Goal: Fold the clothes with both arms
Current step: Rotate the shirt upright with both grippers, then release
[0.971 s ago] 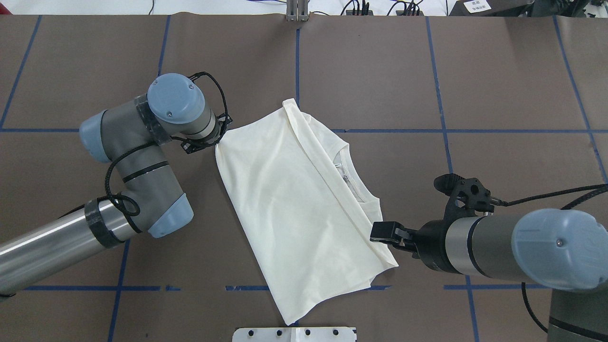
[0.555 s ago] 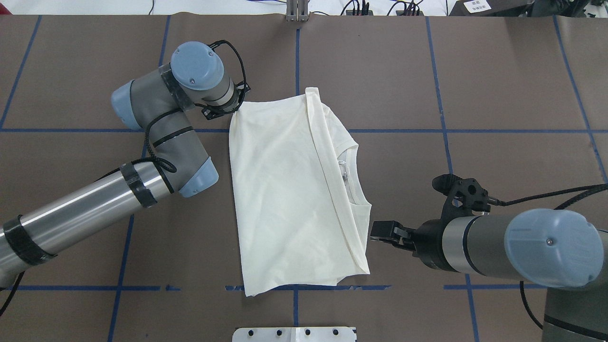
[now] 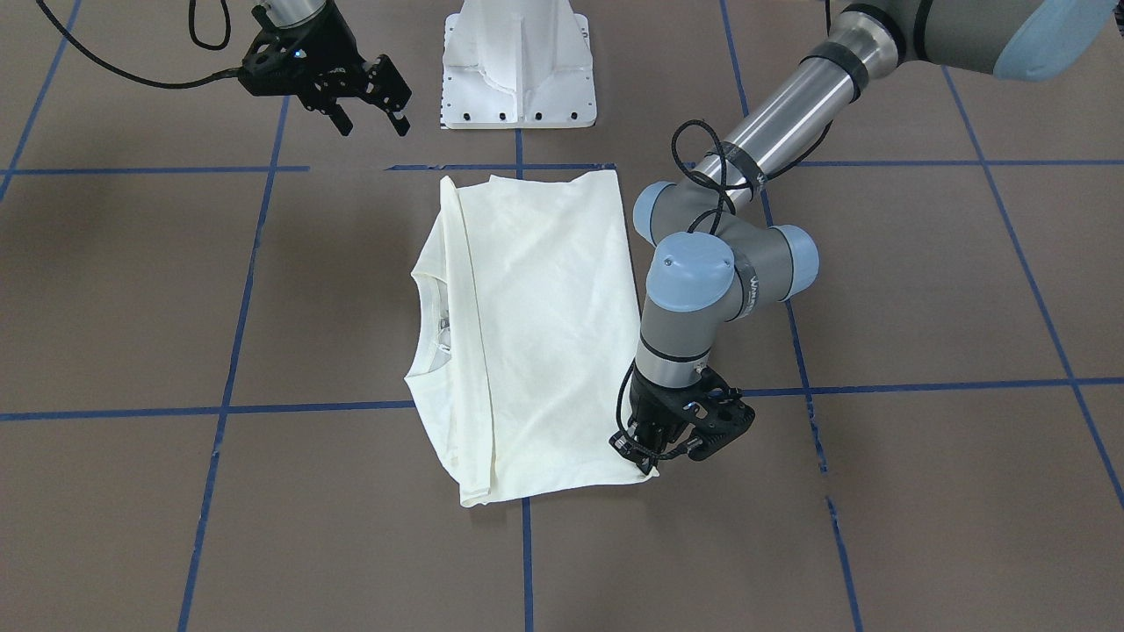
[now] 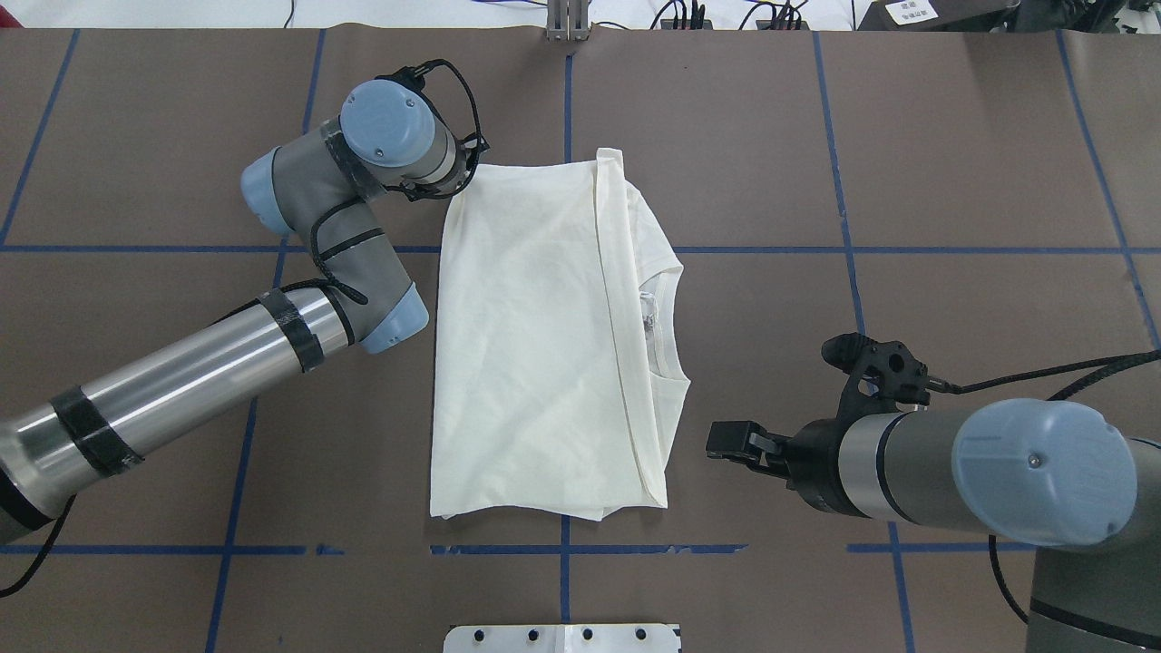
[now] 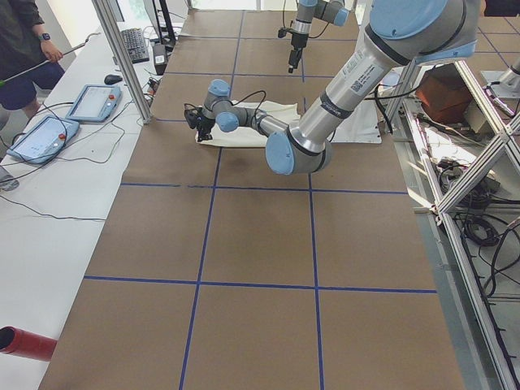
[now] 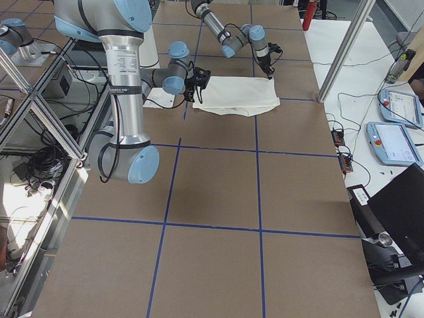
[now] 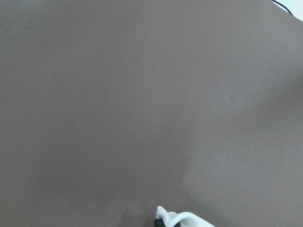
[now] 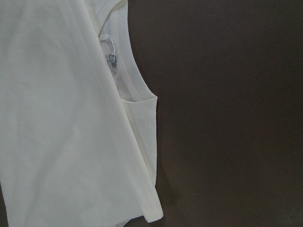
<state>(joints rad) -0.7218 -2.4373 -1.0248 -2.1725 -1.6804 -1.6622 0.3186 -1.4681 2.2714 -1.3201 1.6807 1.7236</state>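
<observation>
**Two arms, one shirt: a corner held at 11 o'clock**

One cream shirt (image 4: 535,345) lies in the middle of the desk (image 4: 952,181). It is folded lengthwise into a tall rectangle with the plain side up. The neck opening (image 4: 667,336) shows at its 3 o'clock edge in the overhead view, where a narrow strip of the lower layer is not covered.

The left arm (image 4: 181,390) bends over the shirt's 11 o'clock corner with its wrist pointing down. The left jaws look closed on that corner. The left wrist camera shows a small bunch of cloth (image 7: 182,218) by a dark tip at the bottom of its view. I judge that this grip serves to lay the far edge straight, as the sides run nearly parallel to the blue tape lines (image 4: 843,181).

The right arm (image 4: 907,462) comes in high from 4 o'clock. The right jaws stand apart and hold nothing, and they are near the shirt's edge but do not touch it. Probably they wait there to take the near corner for a cross fold, which is not yet done.
</observation>
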